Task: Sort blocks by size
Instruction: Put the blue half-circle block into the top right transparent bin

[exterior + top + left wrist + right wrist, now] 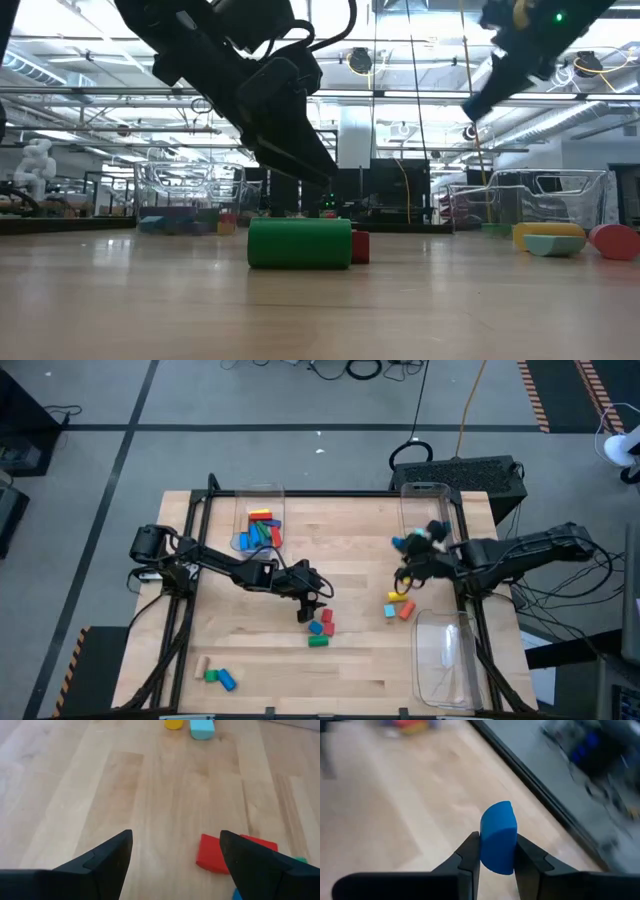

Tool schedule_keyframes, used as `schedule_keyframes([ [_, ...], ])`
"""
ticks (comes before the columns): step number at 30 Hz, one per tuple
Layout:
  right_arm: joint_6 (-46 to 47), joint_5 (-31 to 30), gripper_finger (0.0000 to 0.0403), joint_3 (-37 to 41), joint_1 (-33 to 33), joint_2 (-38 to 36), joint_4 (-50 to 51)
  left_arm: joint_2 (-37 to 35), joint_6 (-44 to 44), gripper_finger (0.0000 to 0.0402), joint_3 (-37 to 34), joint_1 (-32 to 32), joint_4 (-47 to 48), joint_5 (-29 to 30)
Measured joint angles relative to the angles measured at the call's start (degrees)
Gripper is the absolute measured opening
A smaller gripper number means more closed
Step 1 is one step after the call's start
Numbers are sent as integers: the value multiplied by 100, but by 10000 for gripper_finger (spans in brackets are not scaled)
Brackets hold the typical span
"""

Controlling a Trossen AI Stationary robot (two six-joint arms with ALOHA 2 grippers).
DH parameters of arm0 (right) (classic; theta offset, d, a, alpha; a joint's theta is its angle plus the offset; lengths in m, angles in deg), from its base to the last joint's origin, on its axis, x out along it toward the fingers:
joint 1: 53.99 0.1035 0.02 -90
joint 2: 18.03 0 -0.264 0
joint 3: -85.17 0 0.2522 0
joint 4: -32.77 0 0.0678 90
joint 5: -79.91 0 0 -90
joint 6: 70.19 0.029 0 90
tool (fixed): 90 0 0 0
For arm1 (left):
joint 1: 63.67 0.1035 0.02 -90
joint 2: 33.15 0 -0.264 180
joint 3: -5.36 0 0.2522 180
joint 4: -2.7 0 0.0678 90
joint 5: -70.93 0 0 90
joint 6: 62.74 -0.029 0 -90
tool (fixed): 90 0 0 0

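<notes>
green wooden cylinder (pixel 299 243) on its side, nearest; red flat wooden block (pixel 212 853) just beyond spread left gripper (pixel 175 852); right gripper (pixel 496 851) pinching blue rounded wooden block (pixel 498 837).

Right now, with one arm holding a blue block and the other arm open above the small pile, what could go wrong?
1. The right gripper pinches the blue block only by its lower part, so it might slip out while the arm travels.
2. The left gripper hangs open with a red block close beside one of its fingers; descending here may push that block instead of grasping it.
3. The green cylinder lies on its side and could roll if bumped.
</notes>
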Motion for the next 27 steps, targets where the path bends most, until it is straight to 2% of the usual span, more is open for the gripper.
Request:
schedule_keyframes([
  [4, 863, 65, 71, 0, -655, -166, 977, 0, 8, 301, 0, -72, -10, 20],
  [8, 1260, 89, 72, 18, -1191, -130, 1606, 0, -27, 301, 0, -148, -54, 272],
  [12, 1039, 530, 72, 172, -1642, -120, 1564, 0, 5, 301, 0, -208, -109, 792],
  [15, 858, 793, 72, 415, -1902, -116, 1481, 2, -2, 301, -2, -237, 9, 793],
  [20, 825, 820, 77, 839, -2364, -116, 1293, 1, 3, 301, -2, -309, 7, 792],
  [27, 588, 849, 127, 866, -2691, -118, 943, 2, -183, 301, -2, -451, -17, 740],
])
